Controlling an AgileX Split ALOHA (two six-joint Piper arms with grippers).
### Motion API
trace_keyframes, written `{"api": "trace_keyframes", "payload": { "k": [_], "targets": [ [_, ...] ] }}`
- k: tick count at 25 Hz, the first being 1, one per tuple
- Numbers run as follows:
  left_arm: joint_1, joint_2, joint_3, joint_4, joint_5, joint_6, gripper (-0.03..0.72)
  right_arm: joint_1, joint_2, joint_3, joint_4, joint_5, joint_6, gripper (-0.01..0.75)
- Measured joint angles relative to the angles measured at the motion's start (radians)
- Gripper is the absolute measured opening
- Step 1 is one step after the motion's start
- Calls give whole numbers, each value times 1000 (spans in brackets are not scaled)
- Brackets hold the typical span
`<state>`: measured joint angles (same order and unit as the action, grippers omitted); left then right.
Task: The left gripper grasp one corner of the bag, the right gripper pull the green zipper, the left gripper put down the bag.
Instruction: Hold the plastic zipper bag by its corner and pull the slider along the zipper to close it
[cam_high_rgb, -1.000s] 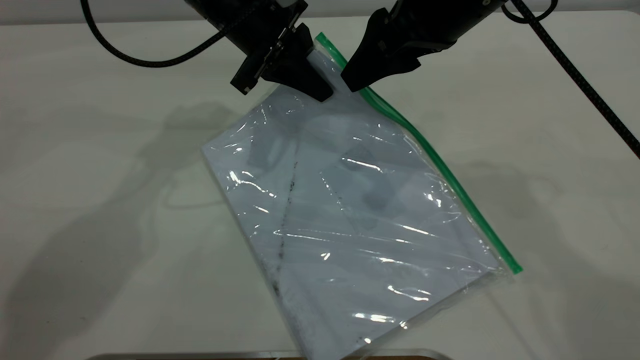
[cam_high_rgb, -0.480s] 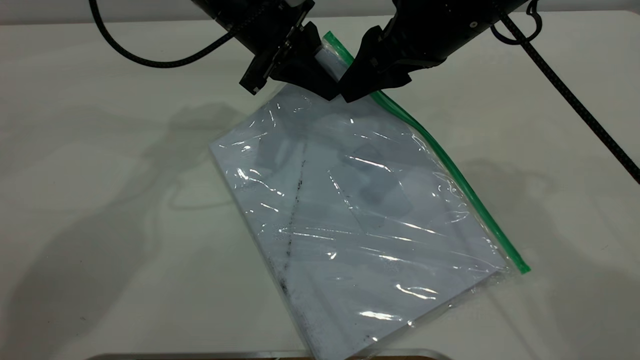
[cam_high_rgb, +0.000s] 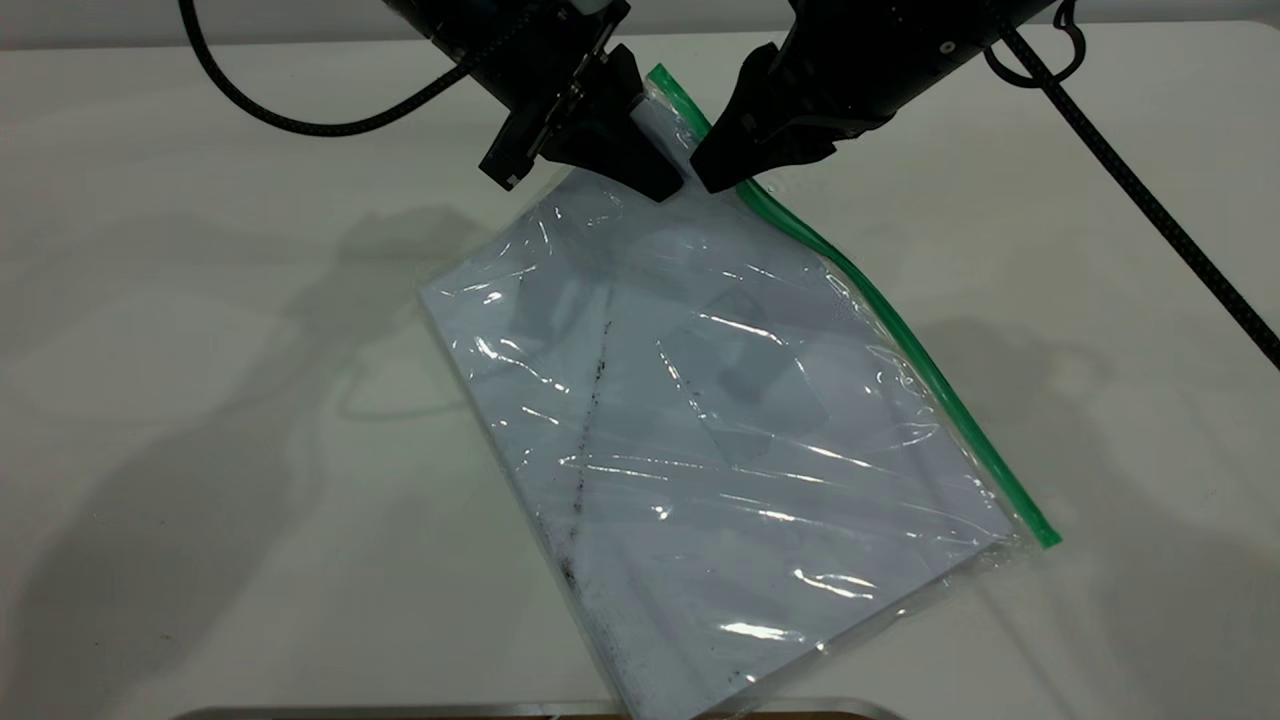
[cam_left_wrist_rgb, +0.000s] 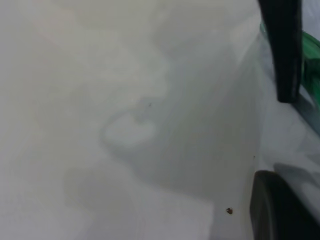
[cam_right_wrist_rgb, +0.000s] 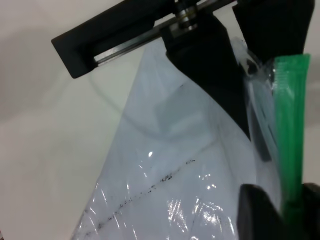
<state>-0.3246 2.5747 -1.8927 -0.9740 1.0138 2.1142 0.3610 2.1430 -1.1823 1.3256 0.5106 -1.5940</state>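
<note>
While one bag (cam_high_rgb: 720, 440) lies tilted across the table (cam_high_rgb: 200, 400), the left claw (cam_high_rgb: 640, 165) pinches its upper corner; the right claw (cam_high_rgb: 715, 165) straddles the green zipper (cam_high_rgb: 900, 335), fingers spread.

I count one bag (cam_high_rgb: 720, 430) with one green zipper (cam_high_rgb: 890, 320) along its edge. My claws are two: the left claw (cam_high_rgb: 640, 165) and the right claw (cam_high_rgb: 725, 165).

Bright, glary; left wrist perhaps defocused
</note>
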Motion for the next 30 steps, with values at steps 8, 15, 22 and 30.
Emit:
{"api": "trace_keyframes", "payload": {
  "k": [8,15,22,30],
  "targets": [
    [0,0,0,0,-4,3,52,-1,0,0,2,-31,2,87],
    [11,0,0,-17,-7,2,52,-1,0,0,16,-82,4,87],
    [35,0,0,-53,-3,2,52,-1,0,-1,21,-105,4,87],
    [47,0,0,-62,1,2,52,-1,0,-1,21,-109,4,87]
  ]
}}
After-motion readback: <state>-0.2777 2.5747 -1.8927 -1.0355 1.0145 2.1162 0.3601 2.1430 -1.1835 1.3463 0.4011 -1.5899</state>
